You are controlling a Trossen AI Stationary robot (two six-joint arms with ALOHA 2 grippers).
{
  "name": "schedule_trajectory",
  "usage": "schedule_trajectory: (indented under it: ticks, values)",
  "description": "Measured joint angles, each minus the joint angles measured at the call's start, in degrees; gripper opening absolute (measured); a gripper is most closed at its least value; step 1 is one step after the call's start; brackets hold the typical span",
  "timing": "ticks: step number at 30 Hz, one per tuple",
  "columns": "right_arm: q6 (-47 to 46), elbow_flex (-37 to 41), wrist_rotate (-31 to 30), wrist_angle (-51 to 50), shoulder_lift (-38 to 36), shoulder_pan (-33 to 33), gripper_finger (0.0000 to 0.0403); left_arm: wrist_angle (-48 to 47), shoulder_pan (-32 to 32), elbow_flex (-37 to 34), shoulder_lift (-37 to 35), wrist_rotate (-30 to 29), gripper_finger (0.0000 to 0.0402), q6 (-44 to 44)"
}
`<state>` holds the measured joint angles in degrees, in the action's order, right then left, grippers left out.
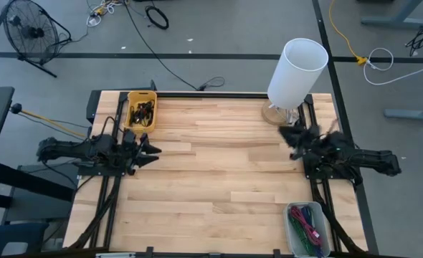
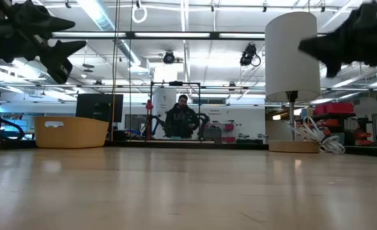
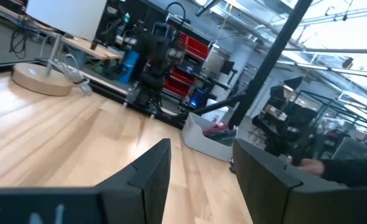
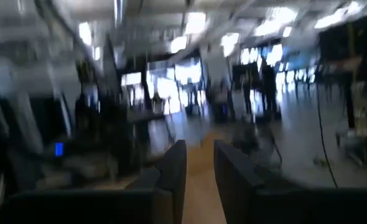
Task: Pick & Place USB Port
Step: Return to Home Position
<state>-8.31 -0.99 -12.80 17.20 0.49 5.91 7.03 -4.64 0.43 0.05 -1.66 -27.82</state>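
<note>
1. The left gripper (image 1: 153, 152) hangs over the table's (image 1: 219, 179) left side, just beside the yellow bin (image 1: 130, 107). Its jaws are spread, and the left wrist view shows nothing between them.
2. The yellow bin sits at the far left corner with a tangle of black cables (image 1: 143, 113) inside. They overlap too much for me to count them.
3. Across the middle I see only bare wood, with no cable loose on it in the high view. From that I'd judge the sorting is finished and all that's left is for both arms to settle at rest.
4. One lamp (image 1: 297, 68) with a white shade stands at the far right corner, apart from both bins.
5. The right gripper (image 1: 289, 136) hovers over the right side, near the lamp's base. Its jaws stand a little apart with a narrow gap between them, and they pinch nothing.
6. The gray bin (image 1: 292, 229) sits at the near right corner and holds violet cables (image 1: 308, 226) with some pink and green among them. Again there are too many strands for me to number.
7. The count: two arms, two bins, one lamp, and a heap of cables in each bin.
</note>
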Motion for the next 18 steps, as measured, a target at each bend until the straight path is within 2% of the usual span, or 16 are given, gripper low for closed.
schedule_trajectory:
  ticks: [2,5,8,18]
  values:
    - [1.6,0.0,2.2,-8.7,0.0,0.0,0.0084,0.0,-0.5,0.0,0.0,0.0,0.0179,0.0]
    - [-1.7,0.0,3.6,-16.0,0.1,0.0,0.0084,0.0,-0.8,0.0,0.0,0.0,0.0179,0.0]
    - [-3.5,0.0,5.3,-14.6,1.0,0.0,0.0084,0.0,-0.8,0.0,0.0,0.0,0.0179,0.0]
    - [-4.5,0.0,4.7,-14.7,1.0,0.0,0.0084,0.0,-0.7,0.0,0.0,0.0,0.0179,0.0]
